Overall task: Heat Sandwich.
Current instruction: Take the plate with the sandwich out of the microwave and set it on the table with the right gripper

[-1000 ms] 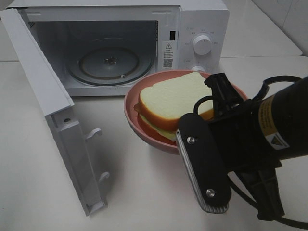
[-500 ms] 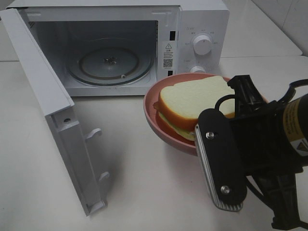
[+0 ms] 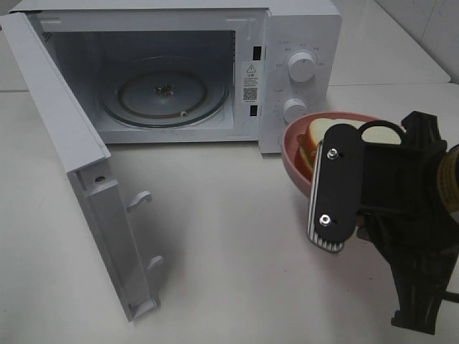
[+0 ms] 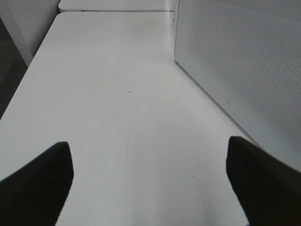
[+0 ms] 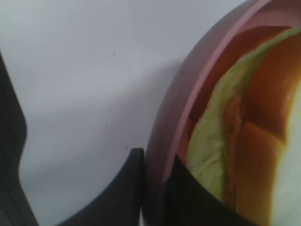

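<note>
**Plate carried away from the open microwave**

Over the last second the right pincer [image 3: 315, 147], clamped on the rim of the pink plate [image 3: 290, 147], has swung the plate from in front of the microwave's [image 3: 179, 68] open cavity to a spot off to the side, below the control knobs [image 3: 301, 66]. The sandwich [image 3: 314, 136] rides on the plate, now mostly hidden behind the arm in the high view. The wrist view shows one finger [image 5: 122, 188] outside the rim and the other inside it, with the sandwich's pale green filling [image 5: 211, 141] right beside them. The plate appears lifted off the table [image 3: 215, 236], though I cannot be sure.

For heating, this reads as a closing step: the sandwich is farther from the turntable [image 3: 163, 93] than it was, so it seems to have been taken out, and the door [image 3: 72, 165] still stands open. The arm is carrying the plate away to the right.

The left pincer [image 4: 150, 183] stands apart, holding nothing, over bare table beside the microwave's side wall.

Writing: a warning label with a triangle and a QR-like square sits on the frame of the microwave beside the cavity; its text is too small to read. Dial markings are likewise illegible.
</note>
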